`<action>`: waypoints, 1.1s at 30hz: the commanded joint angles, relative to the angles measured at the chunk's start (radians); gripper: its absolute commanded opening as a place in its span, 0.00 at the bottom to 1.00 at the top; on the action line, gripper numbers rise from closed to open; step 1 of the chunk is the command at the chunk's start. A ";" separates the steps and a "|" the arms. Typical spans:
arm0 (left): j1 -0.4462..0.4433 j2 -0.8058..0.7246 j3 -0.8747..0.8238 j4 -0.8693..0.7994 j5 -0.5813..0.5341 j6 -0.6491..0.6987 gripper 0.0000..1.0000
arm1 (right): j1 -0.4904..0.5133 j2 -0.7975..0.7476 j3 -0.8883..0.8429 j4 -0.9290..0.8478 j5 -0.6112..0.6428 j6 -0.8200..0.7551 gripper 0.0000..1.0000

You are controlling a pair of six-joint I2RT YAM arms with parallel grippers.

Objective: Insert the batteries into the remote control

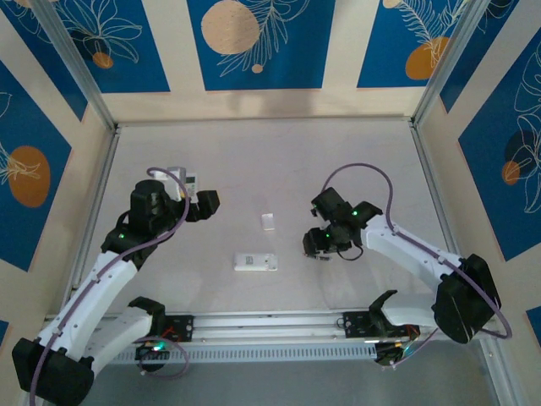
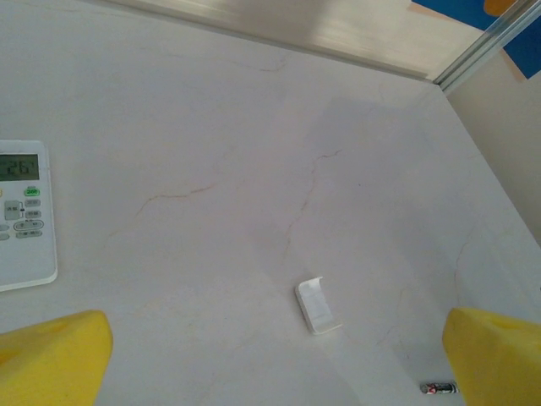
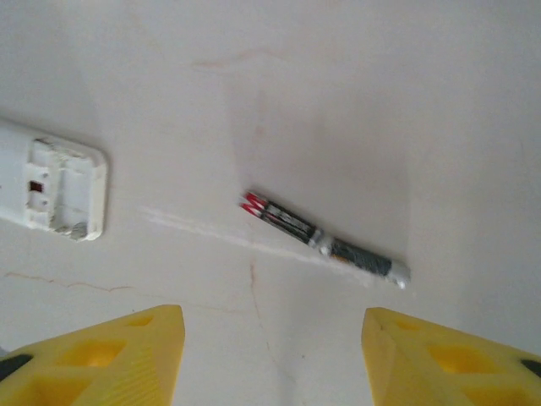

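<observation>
While the right jaws are hanging spread, the batteries (image 3: 325, 239) are lying just ahead, probably light and slippery; pinch one's middle.

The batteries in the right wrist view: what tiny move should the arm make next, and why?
Probably ease the right gripper forward and down over the batteries. Its jaws stand open and empty, the cells lie loose on the table just ahead of them, and the remote to their left shows its battery bay uncovered.
</observation>
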 commanded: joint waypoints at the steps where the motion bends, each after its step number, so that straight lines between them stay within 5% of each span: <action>1: -0.004 -0.016 -0.008 0.015 0.028 -0.017 1.00 | 0.024 0.052 0.055 0.033 -0.004 -0.201 0.58; 13: -0.004 -0.072 -0.010 -0.049 -0.014 0.027 1.00 | 0.139 0.509 0.280 -0.181 0.177 -0.331 0.54; 21: -0.004 -0.075 -0.018 -0.051 -0.019 0.029 1.00 | 0.142 0.538 0.259 -0.172 0.121 -0.362 0.50; 33: -0.004 -0.071 -0.019 -0.047 -0.018 0.028 1.00 | 0.139 0.605 0.303 -0.164 0.171 -0.340 0.22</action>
